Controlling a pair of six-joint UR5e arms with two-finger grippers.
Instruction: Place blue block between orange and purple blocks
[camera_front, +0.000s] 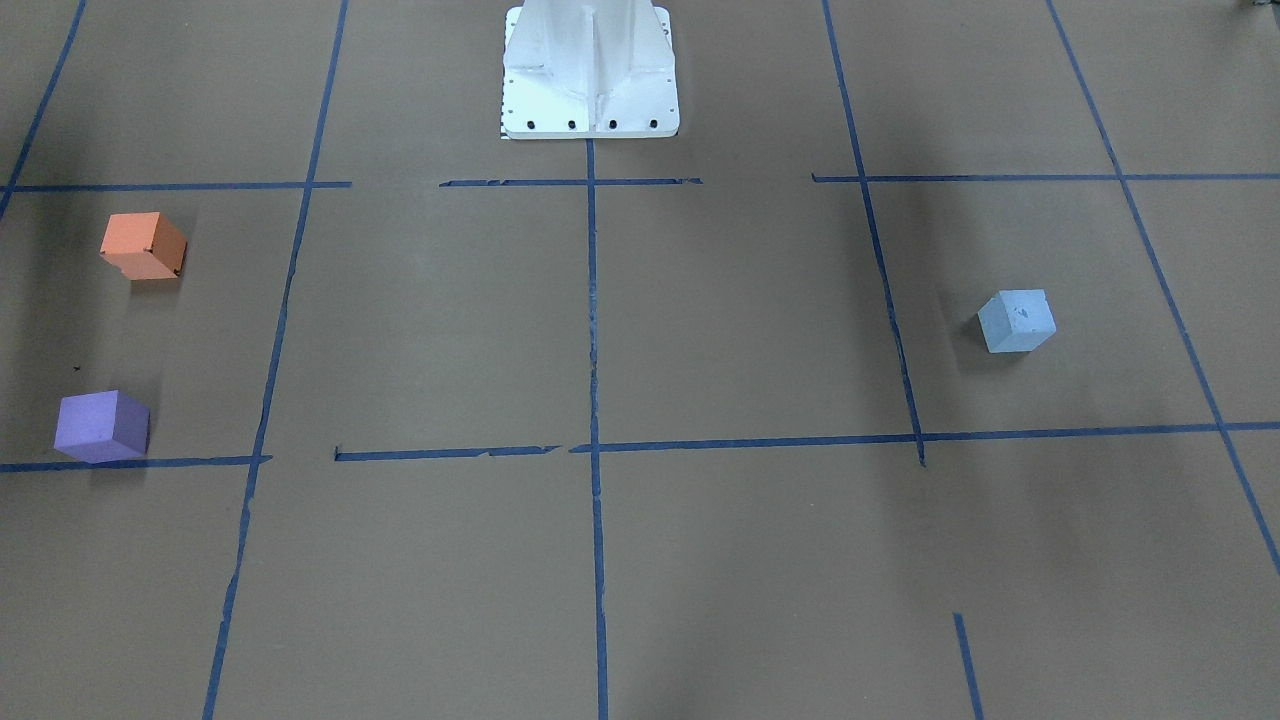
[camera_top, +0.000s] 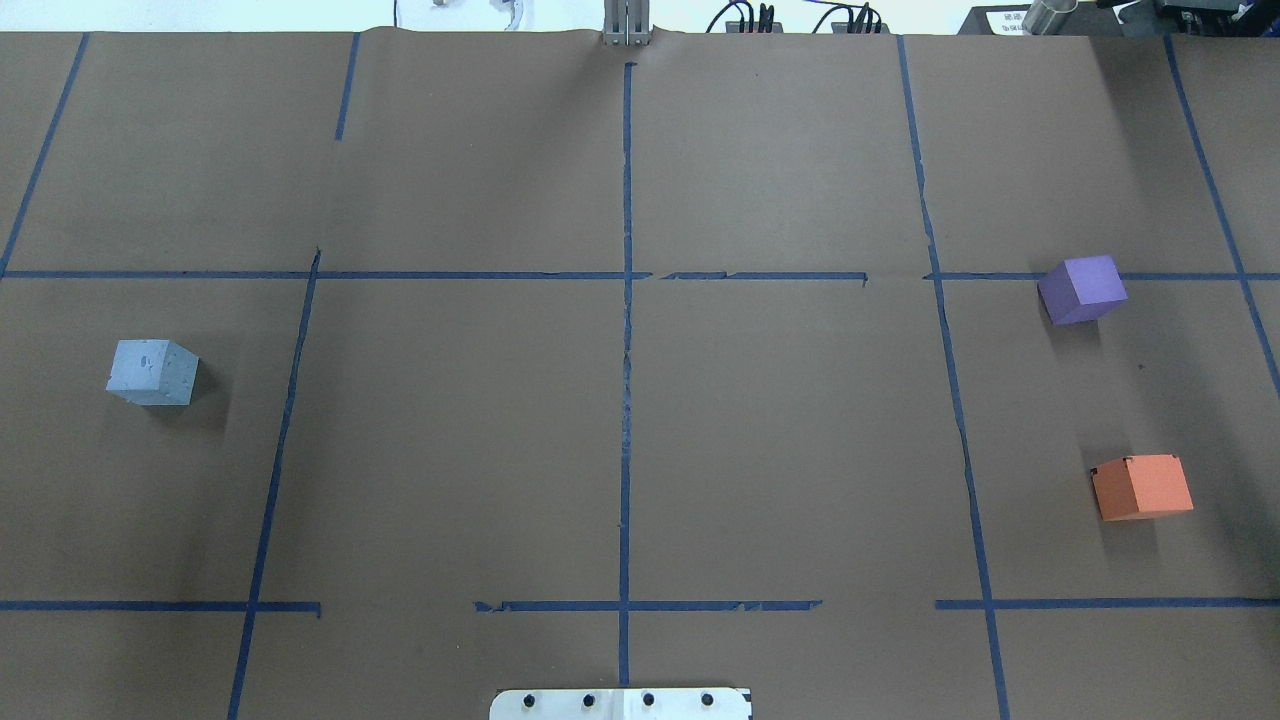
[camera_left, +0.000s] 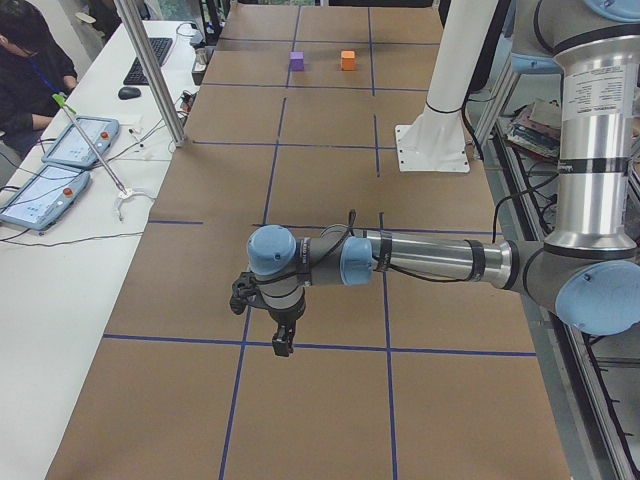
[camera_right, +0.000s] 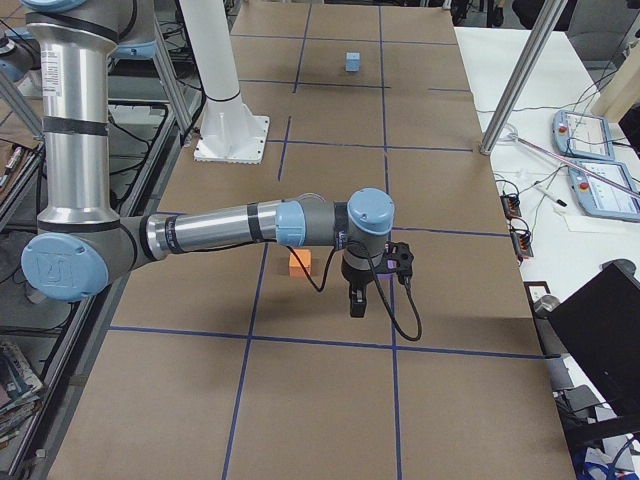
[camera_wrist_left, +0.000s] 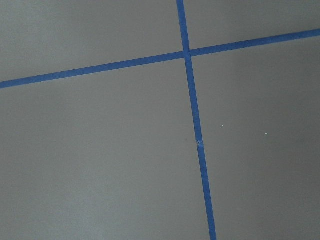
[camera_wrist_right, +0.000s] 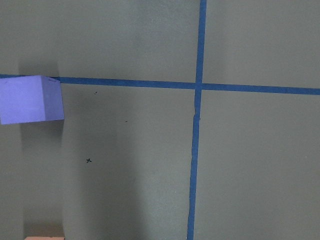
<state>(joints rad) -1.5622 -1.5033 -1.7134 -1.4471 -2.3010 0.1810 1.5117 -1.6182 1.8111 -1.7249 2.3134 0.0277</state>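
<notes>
The pale blue block (camera_front: 1016, 320) sits alone on the robot's left side of the brown table (camera_top: 640, 420); it also shows in the overhead view (camera_top: 152, 371) and the right side view (camera_right: 352, 62). The orange block (camera_top: 1141, 486) and purple block (camera_top: 1082, 289) lie apart on the robot's right side, with a gap between them. My left gripper (camera_left: 283, 345) hangs above the table and shows only in the left side view; I cannot tell its state. My right gripper (camera_right: 357, 305) hovers near the orange block (camera_right: 300, 262); I cannot tell its state. The right wrist view shows the purple block (camera_wrist_right: 31, 99).
Blue tape lines (camera_top: 626, 350) grid the table. The white robot base (camera_front: 590, 70) stands at the table's middle edge. An operator (camera_left: 30, 60) and teach pendants (camera_left: 45, 190) are at a side table beyond the far edge. A laptop (camera_right: 600, 330) is nearby.
</notes>
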